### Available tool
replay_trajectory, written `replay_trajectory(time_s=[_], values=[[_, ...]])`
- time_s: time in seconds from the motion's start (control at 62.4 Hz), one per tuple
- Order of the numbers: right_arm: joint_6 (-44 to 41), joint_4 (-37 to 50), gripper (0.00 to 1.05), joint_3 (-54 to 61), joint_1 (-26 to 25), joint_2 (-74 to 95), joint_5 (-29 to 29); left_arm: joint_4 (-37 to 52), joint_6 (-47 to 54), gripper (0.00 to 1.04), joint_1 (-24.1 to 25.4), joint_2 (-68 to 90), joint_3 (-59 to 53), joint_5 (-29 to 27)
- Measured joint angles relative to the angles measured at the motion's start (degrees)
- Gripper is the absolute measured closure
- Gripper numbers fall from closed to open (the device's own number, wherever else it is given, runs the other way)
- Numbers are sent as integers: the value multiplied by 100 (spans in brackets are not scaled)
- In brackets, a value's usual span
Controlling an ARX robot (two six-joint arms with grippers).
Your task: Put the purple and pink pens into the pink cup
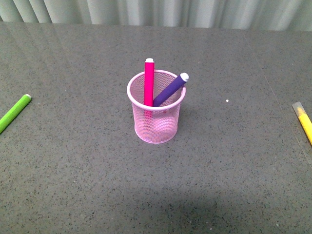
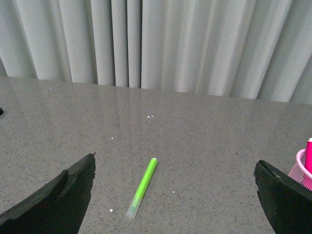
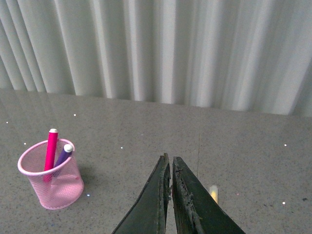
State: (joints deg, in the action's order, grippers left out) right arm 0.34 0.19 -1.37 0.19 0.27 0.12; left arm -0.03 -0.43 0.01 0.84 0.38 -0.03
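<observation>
The pink mesh cup [image 1: 157, 126] stands upright at the middle of the grey table. The pink pen [image 1: 149, 80] stands in it almost upright. The purple pen [image 1: 170, 89] leans in it toward the right. Both stick out above the rim. Neither gripper shows in the front view. In the left wrist view my left gripper [image 2: 175, 168] is open and empty above the table, with the cup's edge [image 2: 301, 171] beside one finger. In the right wrist view my right gripper [image 3: 170, 161] is shut with nothing in it, apart from the cup [image 3: 51, 178] and its two pens.
A lime-green marker [image 1: 14, 112] lies at the table's left edge; it also shows between the left fingers [image 2: 142, 187]. A yellow marker [image 1: 304, 122] lies at the right edge, partly hidden behind the right gripper [image 3: 213, 193]. A pale curtain [image 1: 156, 12] hangs behind the table.
</observation>
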Motion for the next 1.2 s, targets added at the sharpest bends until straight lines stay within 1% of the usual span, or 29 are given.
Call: replay_trajectory(time_s=[0.417,0.449,0.497,0.545,0.593,0.658,0.914,0.946,1.01,1.203], values=[[-2,0,101,0,0,0,2,0,0,8,0,0,0,0],[-7,0,95,0,0,0,2,0,0,8,0,0,0,2],[-7,0,81,0,0,0,2,0,0,8,0,0,0,0],[-7,0,71,0,0,0,0,0,0,8,0,0,0,0],[-7,0,64,0,0,0,2,0,0,8,0,0,0,0],[-7,0,50,0,0,0,2,0,0,8,0,0,0,0],[-7,0,8,0,0,0,0,0,0,8,0,0,0,0],[-4,0,6,0,0,0,2,0,0,8,0,0,0,0],[-7,0,8,0,0,0,2,0,0,8,0,0,0,0],[-7,0,7,0,0,0,2,0,0,8,0,0,0,2]])
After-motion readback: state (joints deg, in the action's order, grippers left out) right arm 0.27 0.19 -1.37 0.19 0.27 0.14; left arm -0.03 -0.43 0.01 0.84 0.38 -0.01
